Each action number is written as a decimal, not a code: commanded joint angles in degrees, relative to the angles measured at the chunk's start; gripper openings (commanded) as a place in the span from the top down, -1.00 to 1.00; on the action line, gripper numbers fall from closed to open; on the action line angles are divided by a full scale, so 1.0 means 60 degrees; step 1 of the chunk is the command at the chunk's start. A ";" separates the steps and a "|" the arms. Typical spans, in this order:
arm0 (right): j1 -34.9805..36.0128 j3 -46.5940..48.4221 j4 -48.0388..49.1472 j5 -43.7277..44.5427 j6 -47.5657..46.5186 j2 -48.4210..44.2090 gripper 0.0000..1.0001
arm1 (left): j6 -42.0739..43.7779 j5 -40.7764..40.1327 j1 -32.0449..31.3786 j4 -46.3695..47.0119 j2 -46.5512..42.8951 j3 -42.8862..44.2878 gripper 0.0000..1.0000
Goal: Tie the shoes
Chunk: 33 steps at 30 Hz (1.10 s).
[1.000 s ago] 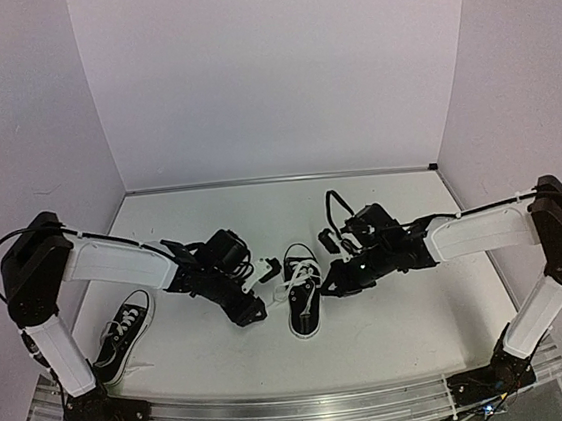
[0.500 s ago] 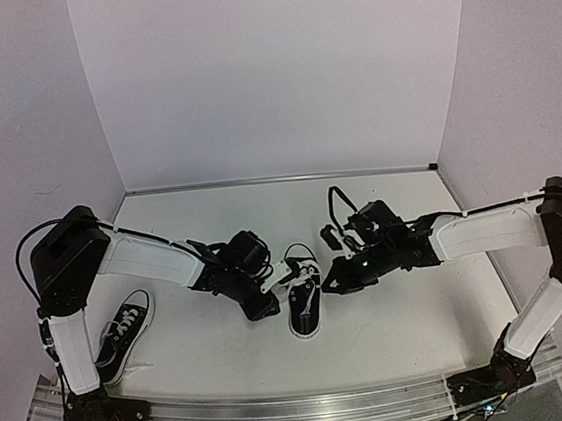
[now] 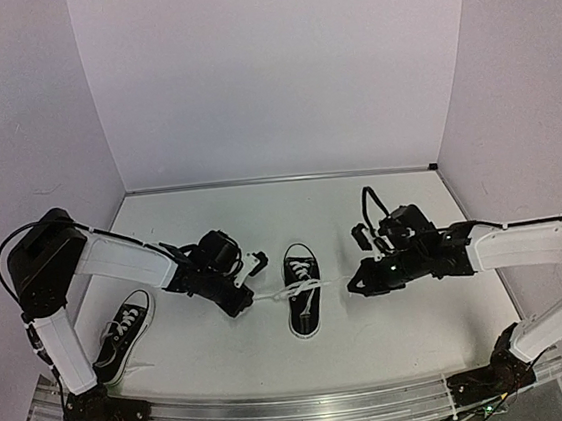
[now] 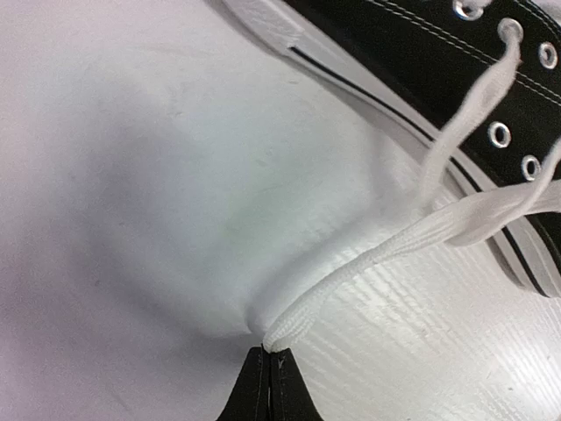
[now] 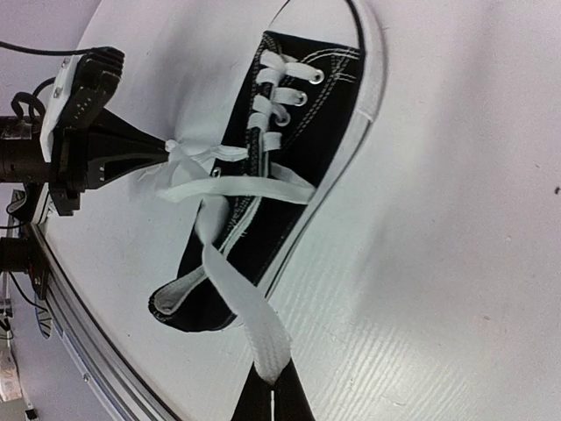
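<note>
Black canvas shoe with shiny metal eyelets; flat woven white lace; matt white table, faintly ribbed beside the left jaws.

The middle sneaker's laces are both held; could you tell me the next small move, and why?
Probably draw them slightly farther apart: the left gripper and right gripper each pinch a lace end, and the crossing over the sneaker looks slack.
</note>
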 commanded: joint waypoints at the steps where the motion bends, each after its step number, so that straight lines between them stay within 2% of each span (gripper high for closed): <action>1: -0.0177 -0.0651 -0.0360 0.1032 0.0724 -0.0968 1.00 | -0.1474 -0.0917 0.0375 0.0259 -0.0919 -0.0256 1.00; 4: -0.0250 -0.1160 -0.0655 0.1644 0.1273 -0.1623 1.00 | -0.2284 -0.1616 0.0787 0.0167 -0.1558 -0.0459 1.00; 10: -0.0323 -0.1978 -0.1401 0.3197 0.2713 -0.2693 1.00 | -0.3266 -0.2098 0.1337 -0.0398 -0.2672 -0.0519 1.00; 15: -0.0373 -0.2130 -0.2475 0.4699 0.4000 -0.3297 1.00 | -0.3672 -0.2495 0.1585 -0.1022 -0.2912 -0.0402 1.00; 20: -0.0483 -0.1850 -0.4375 0.6239 0.5817 -0.3462 1.00 | -0.3967 -0.2481 0.1887 -0.1335 -0.2761 -0.0414 1.00; 26: -0.0545 -0.1946 -0.5623 0.6823 0.7855 -0.2990 1.00 | -0.4130 -0.2460 0.1920 -0.1384 -0.2316 -0.0465 1.00; 33: -0.0705 -0.2085 -0.5683 0.7041 0.8511 -0.3066 1.00 | -0.4401 -0.2584 0.2319 -0.1531 -0.2075 -0.0700 1.00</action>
